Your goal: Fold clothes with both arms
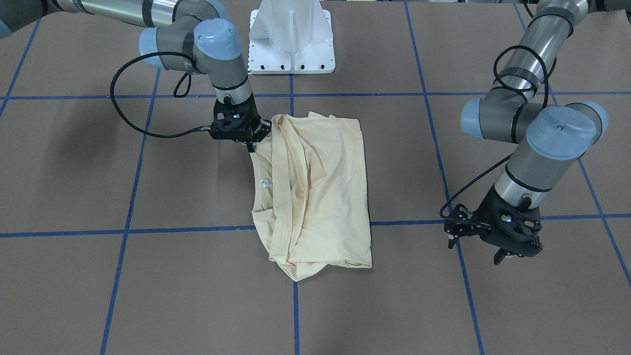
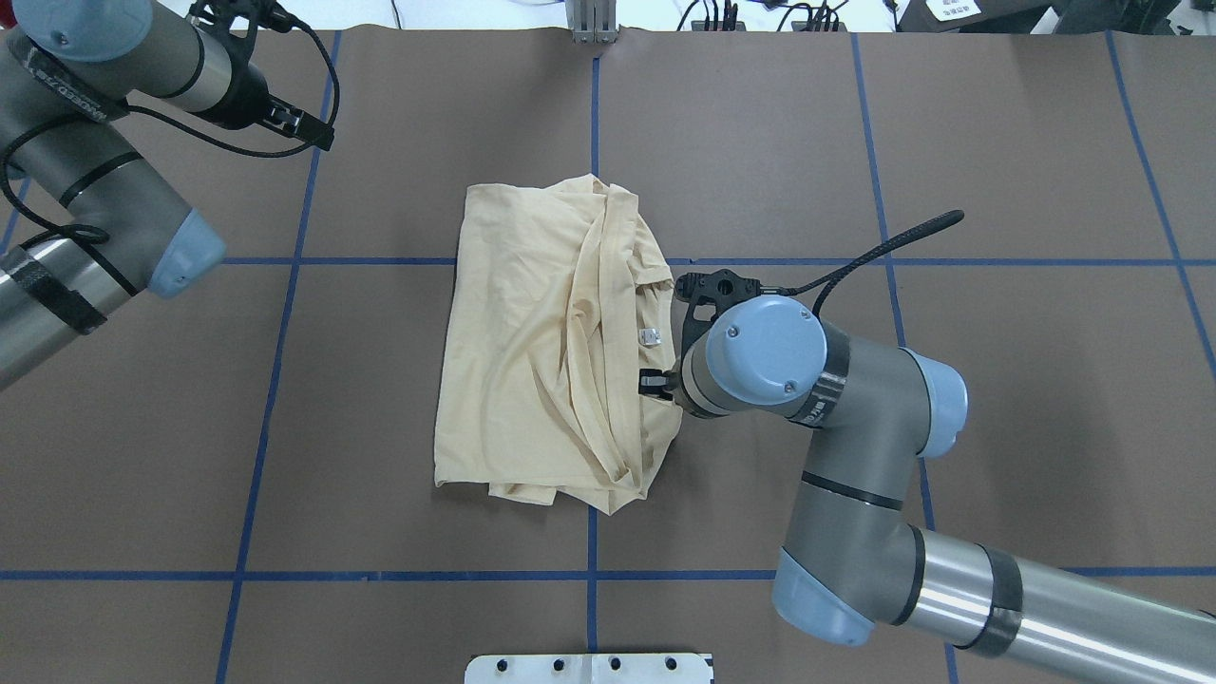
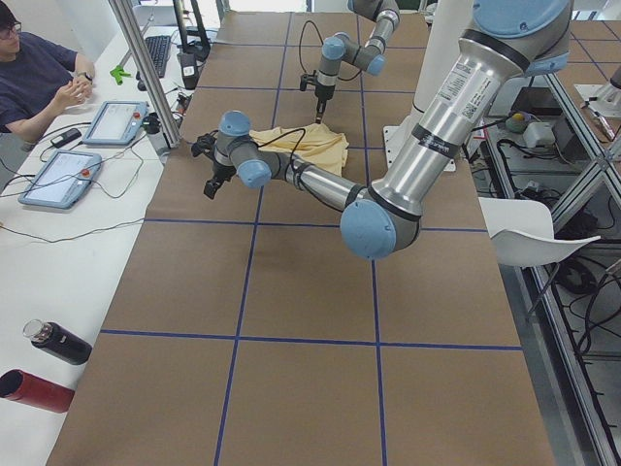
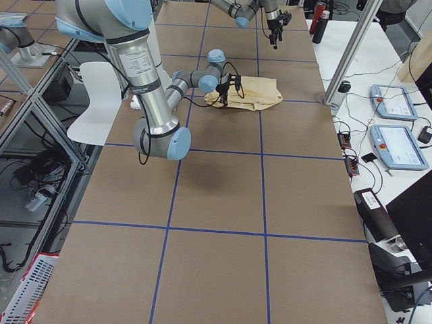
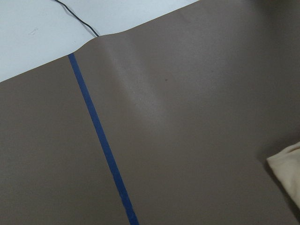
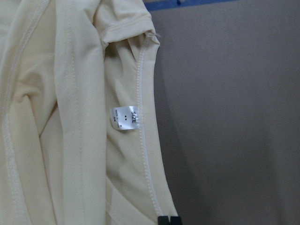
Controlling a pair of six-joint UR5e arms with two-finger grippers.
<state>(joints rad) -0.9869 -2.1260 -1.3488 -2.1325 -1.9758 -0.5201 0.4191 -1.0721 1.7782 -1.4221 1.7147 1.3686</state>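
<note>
The pale cream T-shirt (image 1: 320,187) (image 2: 532,361) lies folded lengthwise and rumpled at the table's middle, with its white neck label (image 2: 650,334) (image 6: 125,118) showing. My right gripper (image 1: 251,146) (image 2: 652,382) is at the neckline side, low over the table. In the right wrist view its black tips (image 6: 169,220) sit together on the shirt's seamed edge. My left gripper (image 1: 474,251) (image 2: 304,128) hangs open over bare table, well away from the shirt. A corner of the shirt (image 5: 288,173) shows in the left wrist view. The print is hidden.
The white pedestal base (image 1: 292,44) stands behind the shirt. Blue tape lines (image 2: 594,575) grid the brown table cover. In the exterior left view, a side table (image 3: 87,243) carries tablets (image 3: 116,121) and bottles (image 3: 58,342), and a person (image 3: 39,78) sits there.
</note>
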